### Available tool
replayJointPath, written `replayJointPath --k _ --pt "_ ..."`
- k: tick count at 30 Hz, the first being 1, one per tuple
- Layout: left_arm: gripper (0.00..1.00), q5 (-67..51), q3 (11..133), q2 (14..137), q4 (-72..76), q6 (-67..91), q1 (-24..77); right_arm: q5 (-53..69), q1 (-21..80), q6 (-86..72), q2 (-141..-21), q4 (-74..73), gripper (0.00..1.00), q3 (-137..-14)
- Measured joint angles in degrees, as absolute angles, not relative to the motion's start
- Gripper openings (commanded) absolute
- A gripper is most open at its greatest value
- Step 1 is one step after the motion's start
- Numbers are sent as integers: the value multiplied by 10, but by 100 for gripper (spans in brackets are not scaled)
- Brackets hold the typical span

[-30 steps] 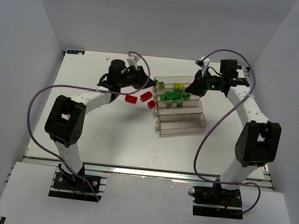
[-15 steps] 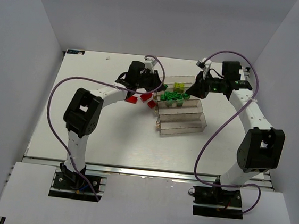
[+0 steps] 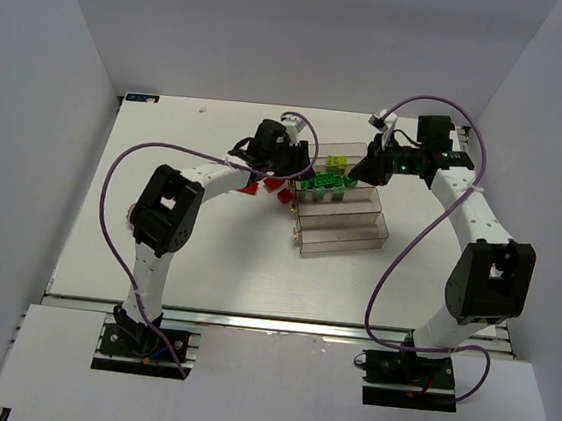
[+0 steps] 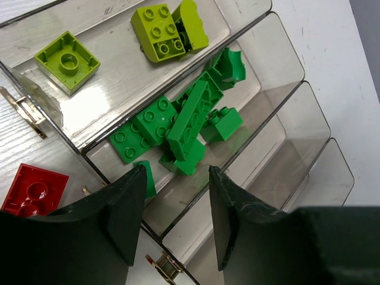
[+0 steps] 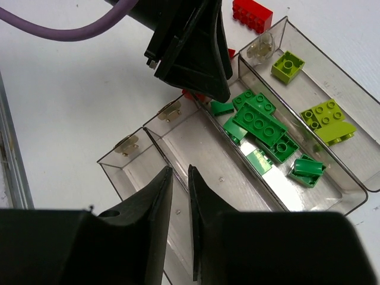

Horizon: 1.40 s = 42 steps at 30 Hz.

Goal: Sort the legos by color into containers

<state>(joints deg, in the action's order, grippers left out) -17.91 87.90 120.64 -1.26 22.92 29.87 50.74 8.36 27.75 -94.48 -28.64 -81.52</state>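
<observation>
Left gripper (image 4: pixel 177 172) is hanging over the clasp end of the clear trays. Its fingers (image 4: pixel 127 208) are well apart with nothing pinched between them. Right at the tip of one finger, half hidden behind it, a small green lego (image 4: pixel 144 178) lies in the end of the green tray (image 4: pixel 279 65). Just past the fingertips is the green pile (image 4: pixel 189 122), a jumble of flat plates and chunkier bricks, all in that same tray. One tray further out from the fingers is the yellow-green tray (image 4: pixel 113 83) holding the yellow-green legos (image 4: pixel 159 32). One square one sits near its clasp end and two more touch each other further along. Off to the side of the fingers, outside the trays, a red lego (image 4: pixel 32 189) sits on the white table (image 4: pixel 323 41).

Right gripper (image 5: pixel 179 169) comes at the row from the other side. Its fingers (image 5: pixel 151 202) are nearly together, only a thin gap showing, and they grip nothing. They hover over the two other trays (image 5: pixel 196 142), though it's hard to say which of the two exactly. Beyond the fingertips comes the green tray, then the yellow-green one. Farthest out is a red studded brick (image 5: pixel 252 13) on the table.
</observation>
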Motion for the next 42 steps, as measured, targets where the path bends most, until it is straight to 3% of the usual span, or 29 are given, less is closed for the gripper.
replayJointPath --k 4,5,10,13,14,15,20,21,22,23,24,25,27,28,32,35,42 --pt "55 -168 879 1204 -17 229 299 508 84 294 -945 -296 30 -816" --pt "52 -162 879 1201 -20 229 299 508 84 305 -945 -303 36 -816" --pt "34 -129 845 1144 -23 231 298 523 88 370 -949 -351 53 -831" --pt "31 -92 805 1074 -39 236 298 535 97 415 -951 -376 70 -836" --pt "32 -78 788 1047 -43 242 296 538 103 428 -951 -380 89 -836" --pt "33 -68 772 1021 -50 249 294 538 109 439 -951 -380 89 -834" --pt "64 -14 666 888 -86 295 250 485 153 448 -909 -289 89 -750" --pt "70 -1 642 862 -103 307 230 472 164 446 -906 -285 84 -742" --pt "76 13 619 839 -117 319 208 466 171 449 -908 -282 77 -745" --pt "90 28 597 818 -135 329 185 465 180 452 -916 -286 59 -756" --pt "96 45 578 799 -156 337 163 469 187 456 -929 -298 49 -773" --pt "98 64 564 781 -176 346 141 473 192 452 -949 -317 35 -806" --pt "98 97 544 750 -221 360 97 484 197 449 -985 -327 28 -856" --pt "98 108 539 740 -238 363 81 489 199 441 -1000 -330 28 -876" --pt "98 127 531 725 -296 358 -4 505 200 411 -1013 -328 46 -879" --pt "98 132 530 738 -322 340 -63 513 200 395 -1005 -310 55 -852" --pt "98 133 571 844 -361 261 -113 515 200 382 -991 -291 64 -812"
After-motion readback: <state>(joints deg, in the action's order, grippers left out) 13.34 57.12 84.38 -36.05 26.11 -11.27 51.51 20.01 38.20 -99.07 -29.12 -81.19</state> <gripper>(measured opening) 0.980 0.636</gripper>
